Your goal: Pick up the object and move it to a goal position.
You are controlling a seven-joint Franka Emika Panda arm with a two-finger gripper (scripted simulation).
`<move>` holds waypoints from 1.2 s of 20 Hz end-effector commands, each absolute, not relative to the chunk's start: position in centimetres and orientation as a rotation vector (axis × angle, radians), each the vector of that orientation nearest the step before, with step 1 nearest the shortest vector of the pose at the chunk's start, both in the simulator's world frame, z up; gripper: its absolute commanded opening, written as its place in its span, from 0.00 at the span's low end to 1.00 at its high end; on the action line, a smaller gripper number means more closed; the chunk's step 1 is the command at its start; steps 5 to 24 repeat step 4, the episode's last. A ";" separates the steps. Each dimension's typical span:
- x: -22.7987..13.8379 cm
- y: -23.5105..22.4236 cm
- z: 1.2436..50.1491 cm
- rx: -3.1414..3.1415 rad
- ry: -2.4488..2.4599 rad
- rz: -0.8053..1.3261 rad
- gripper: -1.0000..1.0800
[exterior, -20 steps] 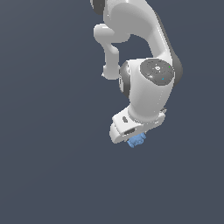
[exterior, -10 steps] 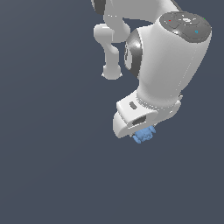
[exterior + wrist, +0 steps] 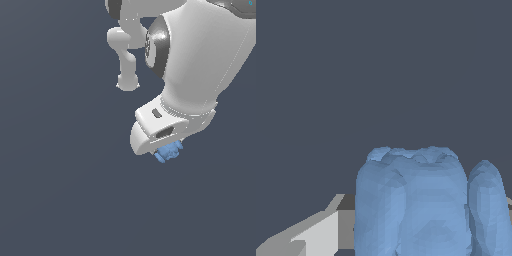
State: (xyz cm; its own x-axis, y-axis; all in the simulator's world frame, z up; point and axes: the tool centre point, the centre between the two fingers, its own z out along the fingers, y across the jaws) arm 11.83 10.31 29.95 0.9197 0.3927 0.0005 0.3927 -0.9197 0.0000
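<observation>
Ext. view: white Panda arm (image 3: 200,65) enters from approx. 1 o'clock and fills the upper-right quadrant; wrist housing angled down toward 7 o'clock. End effector (image 3: 167,150) sits just below frame centre, toward 5 o'clock. Light-blue object (image 3: 168,151) protrudes from the underside of the end effector, touching it, mostly covered by the white housing; only a bumpy lower edge shows. Fingers themselves not visible in ext. view. Wrist view: object (image 3: 421,200) fills the lower-centre area, ridged faces with rounded lobes, very close to the lens; a white/grey finger (image 3: 316,235) sits beside it. End effector closed on the object, judged from object hanging at its tip with plain dark-grey background all round. No bench surface discernible in either view.
</observation>
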 end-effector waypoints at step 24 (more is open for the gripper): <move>11.9 10.3 30.0 -3.078 -0.629 0.000 0.00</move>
